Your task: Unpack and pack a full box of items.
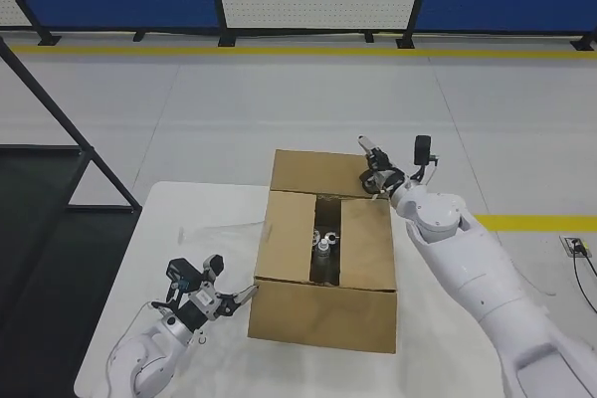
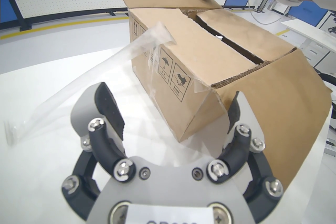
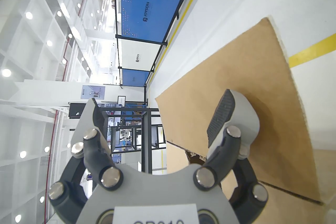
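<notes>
A brown cardboard box [image 1: 323, 259] stands in the middle of the white table. Its two inner flaps lie almost closed, and bottle tops [image 1: 323, 242] show in the gap between them. The far flap [image 1: 318, 171] and the near flap [image 1: 323, 316] are folded outward. My right gripper [image 1: 376, 167] is open at the far flap's right corner, one finger [image 3: 231, 109] resting on that flap [image 3: 236, 64]. My left gripper [image 2: 173, 107] is open with nothing in it, low over the table at the box's [image 2: 210, 51] near left corner. A clear tape strip [image 2: 105, 59] trails from the box's top edge onto the table.
Bare table top [image 1: 179, 229] lies left of the box, with the table's left edge close to my left arm. A black metal frame [image 1: 40, 149] stands beyond that edge. Little table shows right of the box under my right arm [image 1: 478, 269].
</notes>
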`<action>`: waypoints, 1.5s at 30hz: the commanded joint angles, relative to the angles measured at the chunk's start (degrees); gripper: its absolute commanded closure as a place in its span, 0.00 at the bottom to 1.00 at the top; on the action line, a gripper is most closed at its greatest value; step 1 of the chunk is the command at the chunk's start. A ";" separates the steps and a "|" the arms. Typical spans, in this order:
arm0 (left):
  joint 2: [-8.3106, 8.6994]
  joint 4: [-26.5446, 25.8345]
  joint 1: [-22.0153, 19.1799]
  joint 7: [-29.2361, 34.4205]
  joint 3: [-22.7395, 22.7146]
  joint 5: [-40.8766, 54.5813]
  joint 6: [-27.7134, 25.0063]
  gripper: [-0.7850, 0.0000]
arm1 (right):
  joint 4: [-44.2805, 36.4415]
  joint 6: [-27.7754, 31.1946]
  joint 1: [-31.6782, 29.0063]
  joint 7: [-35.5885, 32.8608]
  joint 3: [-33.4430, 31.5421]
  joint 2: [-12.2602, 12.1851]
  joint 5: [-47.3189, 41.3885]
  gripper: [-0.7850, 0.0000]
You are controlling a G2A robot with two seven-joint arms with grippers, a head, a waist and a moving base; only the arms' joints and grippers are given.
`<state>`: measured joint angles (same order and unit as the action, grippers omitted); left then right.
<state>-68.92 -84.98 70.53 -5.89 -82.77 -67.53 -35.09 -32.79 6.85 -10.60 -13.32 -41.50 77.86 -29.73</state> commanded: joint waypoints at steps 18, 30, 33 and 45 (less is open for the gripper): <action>0.51 -1.22 1.40 -2.62 -1.30 1.17 2.18 0.00 | 12.95 -0.82 4.21 -11.13 1.13 5.80 1.37 0.00; 0.19 3.24 -1.91 1.87 -0.76 0.64 12.88 0.00 | 15.89 6.50 3.44 -10.72 -3.06 5.41 -0.53 0.00; -0.01 4.75 -3.11 1.73 0.90 -0.98 13.58 0.00 | 17.30 10.83 2.61 -10.40 -5.73 4.36 -3.20 0.00; -0.45 7.21 -5.78 2.28 3.59 -1.60 14.68 0.00 | 19.61 17.59 -2.29 -12.47 -13.09 -1.05 -7.24 0.00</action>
<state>-69.33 -77.81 64.97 -3.70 -79.47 -69.01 -20.41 -12.72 24.34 -12.31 -25.25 -54.09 77.26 -36.92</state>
